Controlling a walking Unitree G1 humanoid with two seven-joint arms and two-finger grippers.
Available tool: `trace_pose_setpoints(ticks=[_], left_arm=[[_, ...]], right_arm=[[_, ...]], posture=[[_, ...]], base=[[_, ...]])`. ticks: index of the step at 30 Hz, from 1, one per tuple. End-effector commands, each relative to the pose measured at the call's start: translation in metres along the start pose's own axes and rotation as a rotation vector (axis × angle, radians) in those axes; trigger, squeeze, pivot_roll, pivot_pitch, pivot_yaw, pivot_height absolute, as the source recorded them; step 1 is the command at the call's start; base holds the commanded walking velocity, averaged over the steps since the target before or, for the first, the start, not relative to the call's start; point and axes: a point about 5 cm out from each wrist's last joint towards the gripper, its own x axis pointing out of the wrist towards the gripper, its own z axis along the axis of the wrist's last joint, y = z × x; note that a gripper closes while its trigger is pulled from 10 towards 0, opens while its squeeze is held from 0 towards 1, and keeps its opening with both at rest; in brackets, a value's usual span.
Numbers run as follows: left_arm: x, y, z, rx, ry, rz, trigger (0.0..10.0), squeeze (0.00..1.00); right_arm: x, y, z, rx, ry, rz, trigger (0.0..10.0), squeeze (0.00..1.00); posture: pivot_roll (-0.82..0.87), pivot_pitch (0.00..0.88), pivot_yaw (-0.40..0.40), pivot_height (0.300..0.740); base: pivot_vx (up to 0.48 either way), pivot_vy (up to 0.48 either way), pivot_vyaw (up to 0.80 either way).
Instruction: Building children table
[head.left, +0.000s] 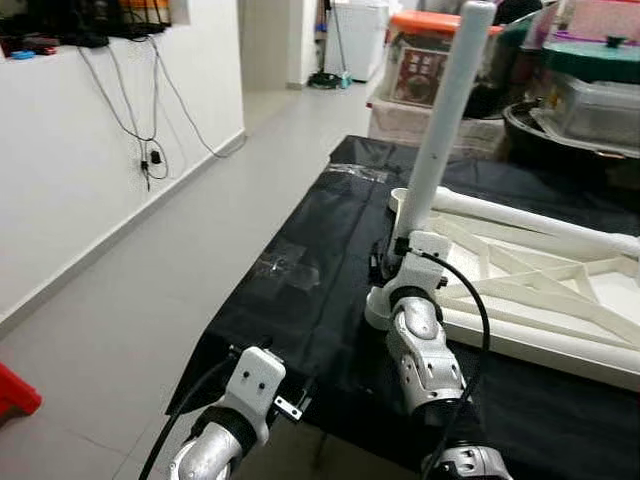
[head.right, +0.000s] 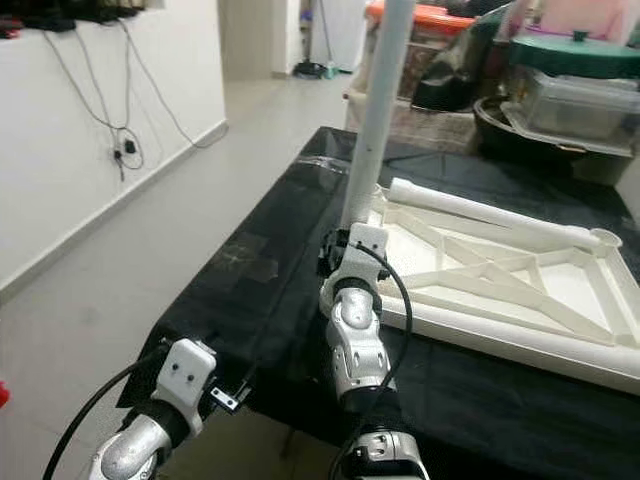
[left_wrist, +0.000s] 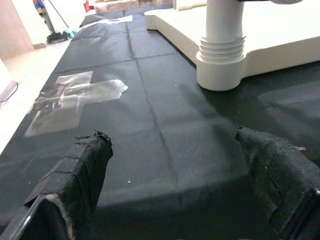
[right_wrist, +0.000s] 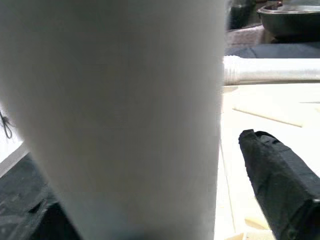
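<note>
A white table top (head.left: 540, 300) lies upside down on a black-covered table (head.left: 300, 300). One white leg (head.left: 445, 130) stands upright in its near-left corner socket (left_wrist: 220, 65). A second white leg (head.left: 530, 222) lies across the frame's far side. My right gripper (head.left: 400, 250) sits low around the upright leg (right_wrist: 115, 115); one black finger (right_wrist: 275, 175) stands apart from it, so it is open. My left gripper (left_wrist: 170, 145) is open at the table's near edge, just over the black cover, short of the socket.
Storage boxes (head.left: 430, 65) and lidded pots (head.left: 590, 100) crowd the back right. A white wall with hanging cables (head.left: 150, 130) runs along the left beside open floor. Clear tape patches (left_wrist: 75, 97) lie on the cover. A red object (head.left: 15, 395) sits at the left edge.
</note>
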Motion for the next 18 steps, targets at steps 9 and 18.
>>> trace_pose_setpoints(ticks=[9, 18], left_arm=[[0.003, 0.001, -0.005, 0.000, 0.009, -0.006, 10.0, 0.00], [0.004, 0.001, -0.005, 0.007, 0.009, -0.008, 10.0, 0.00]], right_arm=[[0.017, -0.002, 0.018, -0.079, 0.111, 0.696, 10.0, 0.00], [0.002, 0.016, 0.024, -0.162, 0.230, 1.259, 10.0, 0.00]], posture=[[0.19, 0.000, -0.083, 0.740], [0.22, 0.000, -0.103, 0.740]], base=[[0.000, 0.000, 0.00], [0.000, 0.000, 0.00]])
